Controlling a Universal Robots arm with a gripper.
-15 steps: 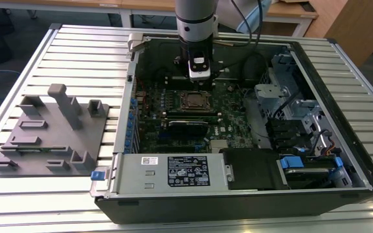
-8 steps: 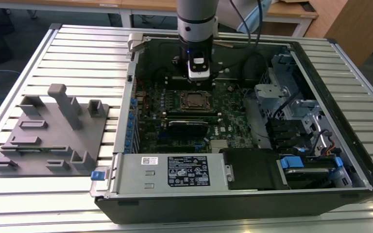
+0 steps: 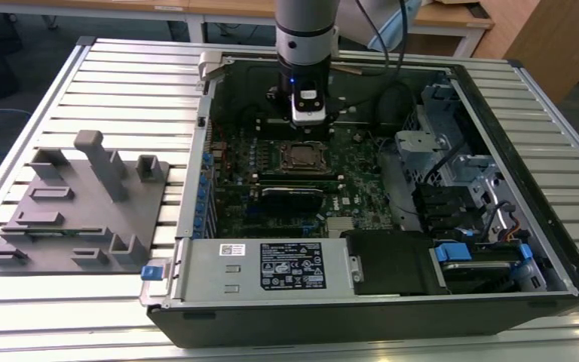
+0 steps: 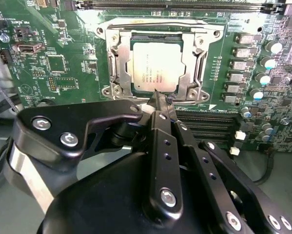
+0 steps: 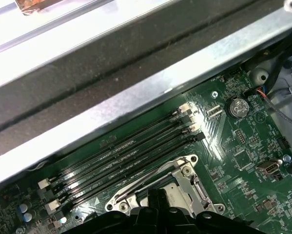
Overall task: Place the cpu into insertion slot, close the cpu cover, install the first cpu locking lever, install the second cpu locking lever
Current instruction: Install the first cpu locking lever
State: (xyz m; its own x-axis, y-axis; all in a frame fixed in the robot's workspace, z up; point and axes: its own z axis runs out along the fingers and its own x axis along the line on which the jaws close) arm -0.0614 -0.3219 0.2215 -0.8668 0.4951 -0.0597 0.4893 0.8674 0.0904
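The cpu point(image 4: 154, 67), a pale metal square, lies in the insertion slot point(image 4: 204, 94) on the green motherboard. The silvery cpu cover point(image 4: 190, 57) is down flat around it, and a thin wire lever point(image 4: 150, 23) runs along one edge of the socket. My gripper point(image 4: 158, 96) is shut, its black fingertips meeting in a point right at the socket's edge beside the cpu; I cannot tell whether they touch a lever. In the exterior view the gripper point(image 3: 307, 130) hangs just behind the socket point(image 3: 303, 156) inside the open case. The first wrist view has the gripper point(image 5: 156, 195) against the socket frame point(image 5: 185, 179).
Long black memory slots point(image 5: 121, 156) run beside the socket, under the case's metal wall point(image 5: 136, 97). A grey power supply box point(image 3: 269, 268) fills the case front; a drive cage point(image 3: 451, 151) and cables stand at the exterior view's right. A grey fixture block point(image 3: 78, 204) sits outside the case on the slatted table.
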